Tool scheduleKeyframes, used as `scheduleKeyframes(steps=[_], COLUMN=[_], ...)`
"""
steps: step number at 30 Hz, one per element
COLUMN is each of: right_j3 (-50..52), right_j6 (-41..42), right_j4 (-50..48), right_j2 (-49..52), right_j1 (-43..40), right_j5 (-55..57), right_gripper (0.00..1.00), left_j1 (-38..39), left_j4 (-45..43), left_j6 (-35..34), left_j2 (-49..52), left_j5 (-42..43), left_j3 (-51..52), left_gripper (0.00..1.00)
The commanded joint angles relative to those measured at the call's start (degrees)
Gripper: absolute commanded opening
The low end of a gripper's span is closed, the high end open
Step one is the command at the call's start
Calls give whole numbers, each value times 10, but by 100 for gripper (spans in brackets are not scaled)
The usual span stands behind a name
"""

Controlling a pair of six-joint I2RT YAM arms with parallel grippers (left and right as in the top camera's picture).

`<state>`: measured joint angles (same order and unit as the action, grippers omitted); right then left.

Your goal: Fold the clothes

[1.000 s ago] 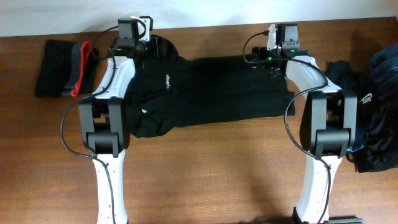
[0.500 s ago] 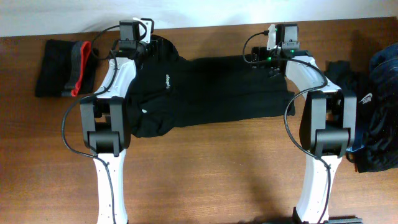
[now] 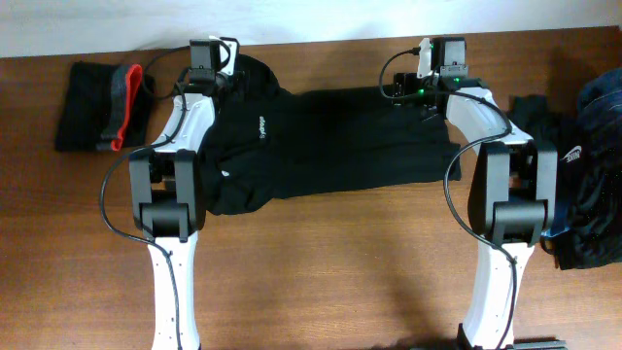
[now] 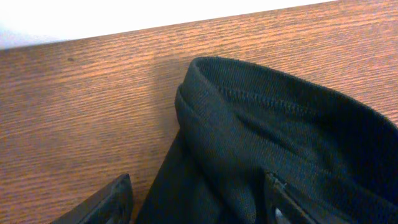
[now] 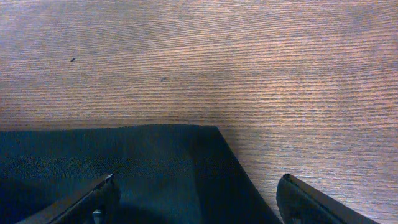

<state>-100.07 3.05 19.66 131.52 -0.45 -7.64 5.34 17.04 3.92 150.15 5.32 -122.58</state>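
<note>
**Left gripper (image 4: 199,202) shifts a little at the black shirt (image 3: 330,141)**

We see the left gripper slightly moved from a second ago, its jaws apart and astride the shirt's sleeve. The black shirt lies spread on the wooden table (image 3: 330,272) between both arms. Rightward, the right gripper (image 5: 196,199) hovers wide open above a shirt corner.
</note>
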Motion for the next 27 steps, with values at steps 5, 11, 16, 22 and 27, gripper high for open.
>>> scheduleKeyframes(steps=[5,11,16,22,27], right_j3=[-5,-5,-5,-6,-12], right_j6=[4,4,4,3,0], right_j4=[0,-7,-9,-15,-20], right_j2=[16,38,42,42,42], right_j1=[-3,-3,-3,-4,-4], right_j5=[-7,-6,-5,-5,8], right_gripper=[82,82,81,73,73], left_j1=[-3,-2,-2,-2,-2], left_j4=[11,10,8,-5,-3], left_j6=[9,9,9,9,9], left_j2=[14,14,14,14,14], left_j5=[-17,-17,-17,-17,-17], left_j3=[-11,-11,-11,-14,-38], left_gripper=[66,66,62,62,34])
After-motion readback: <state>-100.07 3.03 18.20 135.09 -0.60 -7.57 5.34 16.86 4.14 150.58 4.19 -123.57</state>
